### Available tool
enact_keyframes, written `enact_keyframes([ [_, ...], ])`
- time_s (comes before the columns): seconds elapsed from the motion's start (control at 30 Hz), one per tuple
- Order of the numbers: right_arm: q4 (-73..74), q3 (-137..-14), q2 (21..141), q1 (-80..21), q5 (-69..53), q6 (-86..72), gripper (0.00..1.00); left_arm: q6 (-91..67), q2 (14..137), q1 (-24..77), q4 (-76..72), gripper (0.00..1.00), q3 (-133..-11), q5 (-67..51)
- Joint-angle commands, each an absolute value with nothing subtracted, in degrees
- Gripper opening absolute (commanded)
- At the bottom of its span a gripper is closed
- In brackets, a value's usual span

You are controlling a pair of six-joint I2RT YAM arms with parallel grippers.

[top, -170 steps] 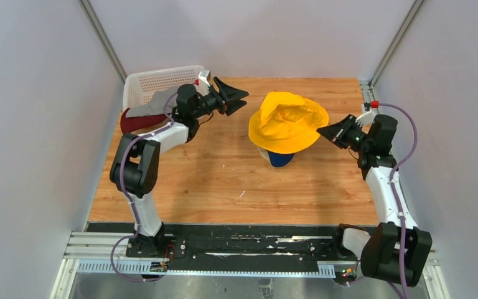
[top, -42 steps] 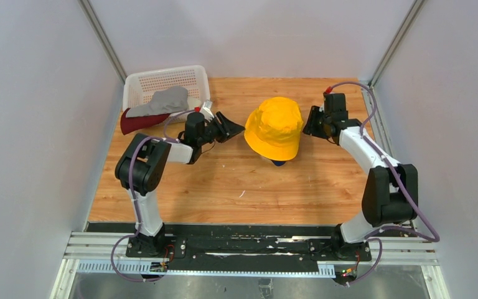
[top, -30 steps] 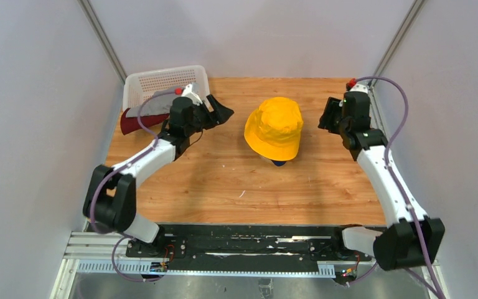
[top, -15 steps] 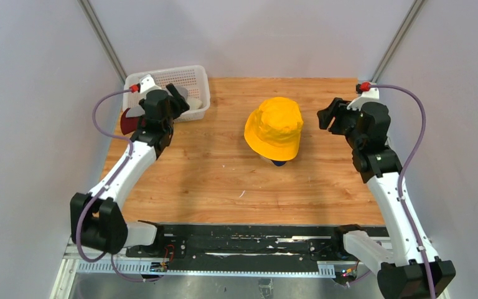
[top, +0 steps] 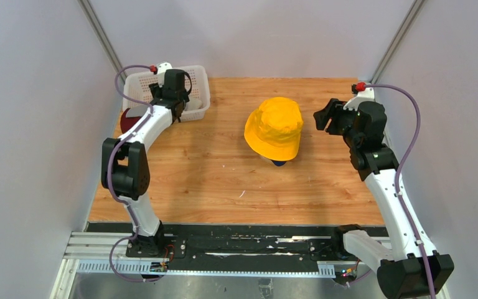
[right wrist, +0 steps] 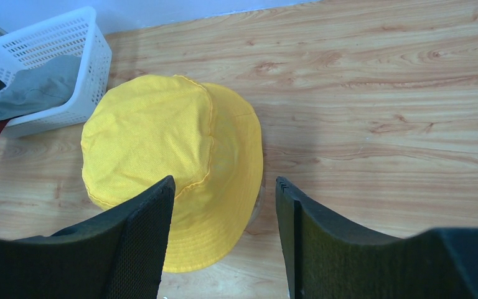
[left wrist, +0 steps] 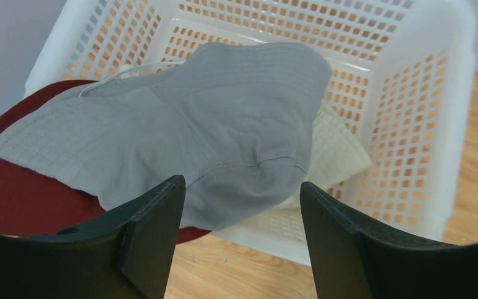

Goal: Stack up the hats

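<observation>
On the wooden table [top: 224,180], our left gripper [left wrist: 239,187] hung spread over the grey hat [left wrist: 224,112] draped across the basket [left wrist: 457,75] (we judged closing on it next), our right gripper [right wrist: 224,180] spread and empty, the yellow hat [right wrist: 162,137] right of the basket.

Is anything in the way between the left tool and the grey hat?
Nothing visible. The grey hat lies topmost, draped over the basket rim and partly covering the red hat and beige hat. The left tool hangs open right above it, with no contact showing.
</observation>
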State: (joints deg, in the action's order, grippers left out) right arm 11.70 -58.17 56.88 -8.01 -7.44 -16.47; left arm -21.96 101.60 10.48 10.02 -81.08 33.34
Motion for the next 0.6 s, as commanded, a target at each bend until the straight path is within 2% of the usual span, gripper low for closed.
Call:
enact_keyframes([
  [0.0,10.0,-57.3,56.2,-8.6,-7.7,-16.3,0.60,-19.4,104.6,9.9,11.7,0.71,-84.0,38.0],
  [0.2,9.6,-57.1,56.7,-8.6,-7.7,-16.4,0.60,-19.3,107.2,9.2,12.0,0.70,-84.1,37.6],
  [0.3,9.3,-56.9,56.8,-8.7,-7.9,-16.5,0.60,-19.2,108.1,8.6,11.9,0.65,-84.2,37.0],
  [0.53,9.1,-56.7,56.9,-8.7,-8.0,-16.8,0.60,-19.0,108.1,7.7,8.3,0.13,-83.9,35.1],
  [0.57,9.0,-56.6,57.0,-8.7,-8.1,-16.8,0.60,-18.9,107.4,7.7,7.3,0.11,-83.8,34.8],
])
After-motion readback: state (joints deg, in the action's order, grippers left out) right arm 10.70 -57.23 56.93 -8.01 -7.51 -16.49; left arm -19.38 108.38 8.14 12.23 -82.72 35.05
